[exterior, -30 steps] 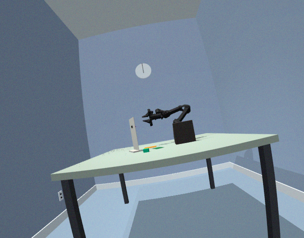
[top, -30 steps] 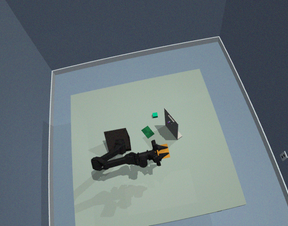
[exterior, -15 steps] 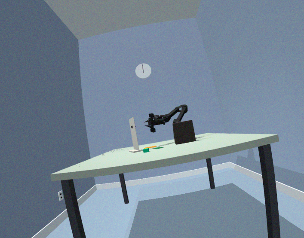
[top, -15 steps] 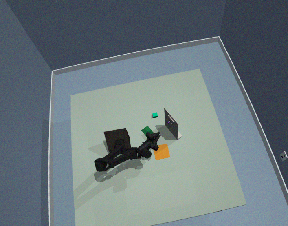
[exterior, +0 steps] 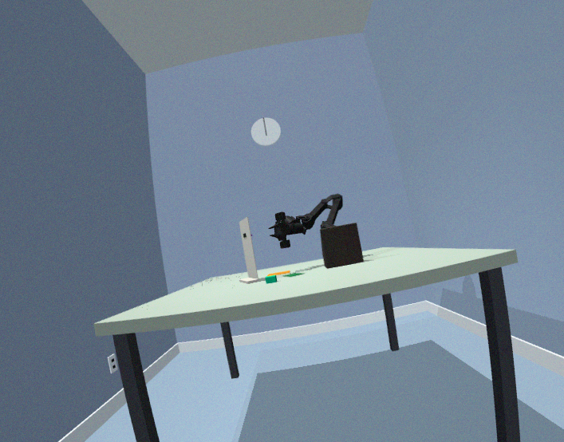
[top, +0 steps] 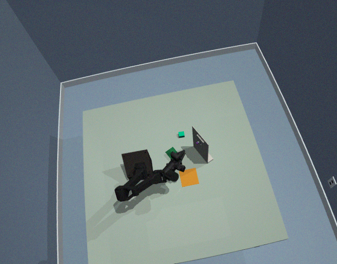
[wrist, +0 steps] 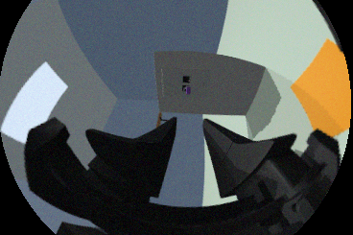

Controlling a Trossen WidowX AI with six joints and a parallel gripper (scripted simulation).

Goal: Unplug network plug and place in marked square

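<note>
The upright panel (top: 203, 151) (exterior: 248, 252) (wrist: 221, 87) stands on a pale foot on the table. A small purple plug (top: 197, 142) (exterior: 251, 234) (wrist: 188, 90) sits at the panel's dark face, beside a dark square opening (wrist: 186, 79); its tab is too small to make out. My gripper (top: 184, 151) (exterior: 270, 231) (wrist: 190, 121) is partly open and empty, its fingers one above the other. It is in the air in front of the panel, short of the plug and touching nothing. An orange square (top: 189, 177) (exterior: 282, 273) (wrist: 323, 87) lies flat on the table.
A dark green flat patch (top: 171, 151) (exterior: 293, 274) lies partly under the gripper in the overhead view. A small teal block (top: 181, 134) (exterior: 270, 279) is near the panel. A light bar (top: 200, 138) is on the panel's face. The arm's dark base box (top: 137, 160) (exterior: 341, 245) stands behind.
</note>
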